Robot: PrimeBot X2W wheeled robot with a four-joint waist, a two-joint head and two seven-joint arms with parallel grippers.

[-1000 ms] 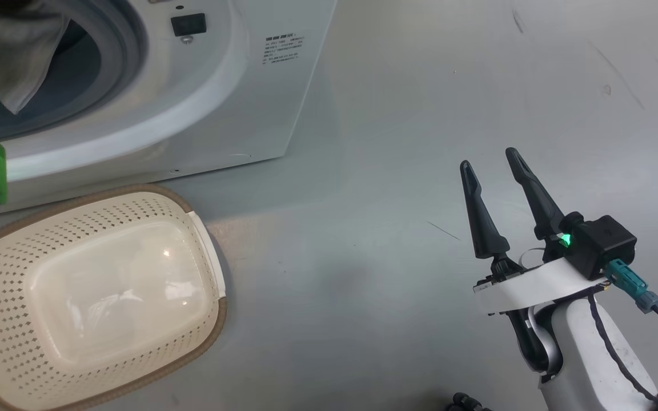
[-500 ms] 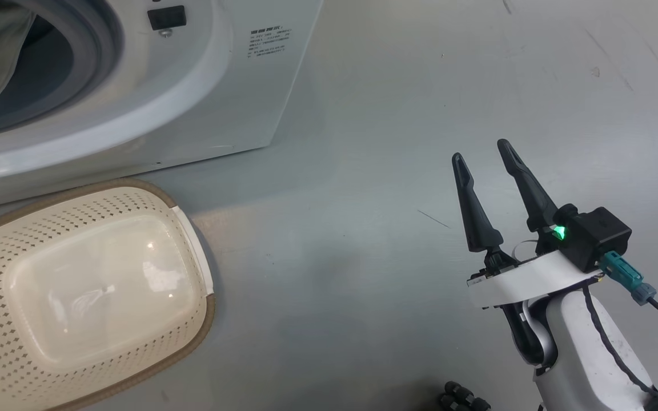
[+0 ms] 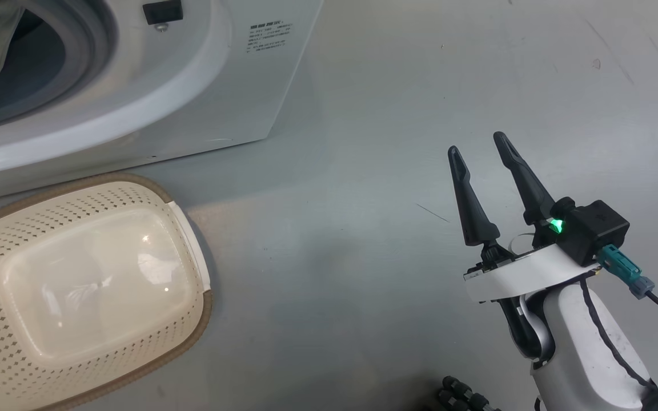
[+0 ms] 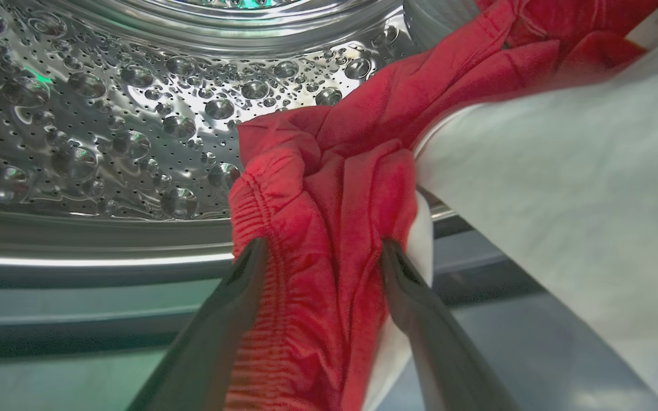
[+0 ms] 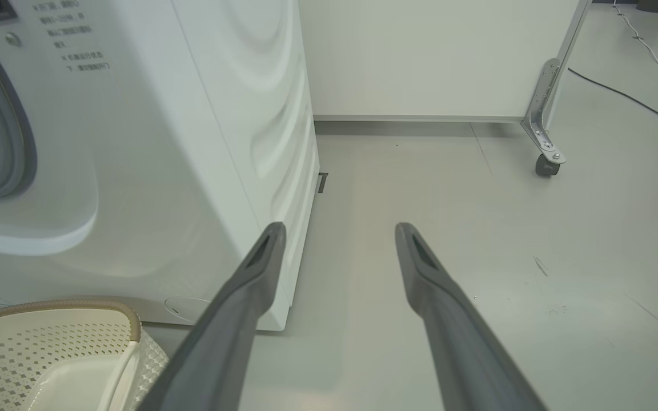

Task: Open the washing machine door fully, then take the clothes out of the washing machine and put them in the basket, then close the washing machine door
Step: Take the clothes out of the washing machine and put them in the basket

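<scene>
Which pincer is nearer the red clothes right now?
Left. The left pincer is open around the red clothes at the drum; the right pincer hangs open over the floor.

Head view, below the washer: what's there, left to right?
basket → bare floor → right gripper, fingers apart → teal plug on its wrist

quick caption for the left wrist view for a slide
Left end effector open around a bunched red garment at the mouth of the perforated steel drum.
</scene>
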